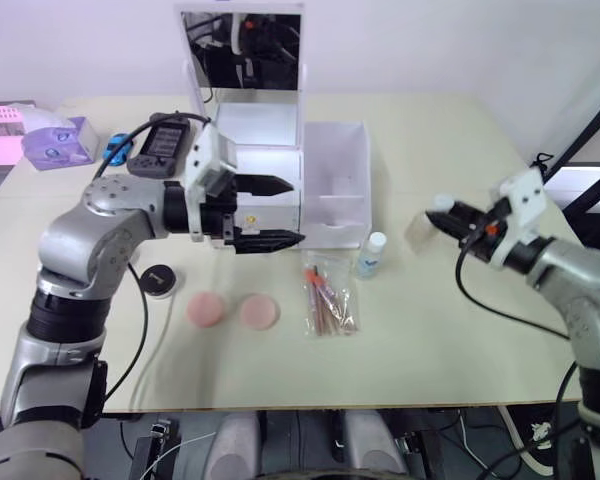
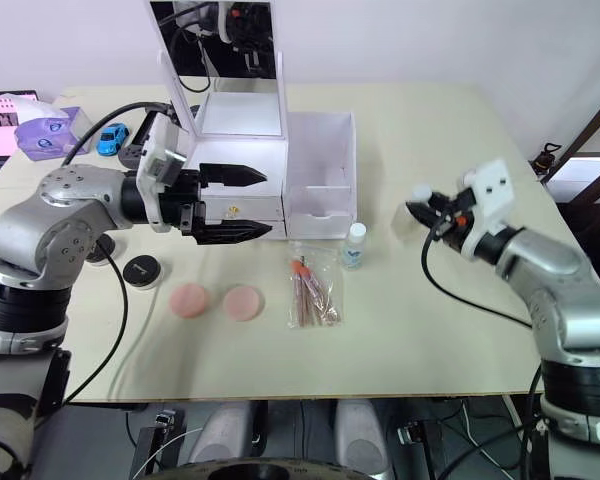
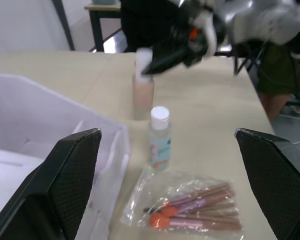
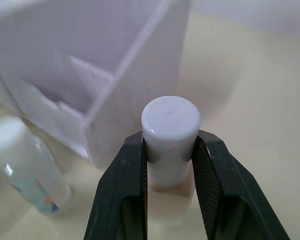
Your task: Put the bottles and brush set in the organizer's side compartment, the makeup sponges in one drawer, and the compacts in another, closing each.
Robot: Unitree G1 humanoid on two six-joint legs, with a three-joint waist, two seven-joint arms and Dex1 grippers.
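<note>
The tan pump bottle (image 4: 169, 145) is held upright, clamped in the right claw (image 1: 458, 222). The side compartment (image 1: 334, 185) lies at its nine o'clock. The left claw (image 1: 278, 212) is spread wide before the drawers.

Bare table lies between the right gripper (image 2: 427, 213) and the side compartment (image 2: 320, 165), whose top is open

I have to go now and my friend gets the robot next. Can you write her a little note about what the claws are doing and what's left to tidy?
Right claw: shut on the tan pump-top bottle, beside the white mirrored organizer.
Left claw: open, empty, in front of the organizer's drawers.
On the table: clear blue-label bottle, crinkly packet of pink-orange brushes, two pink round sponges, two black round compacts.
Done: nothing put away yet.
Left: both bottles and brushes into the side compartment, sponges and compacts into drawers, close them.
</note>
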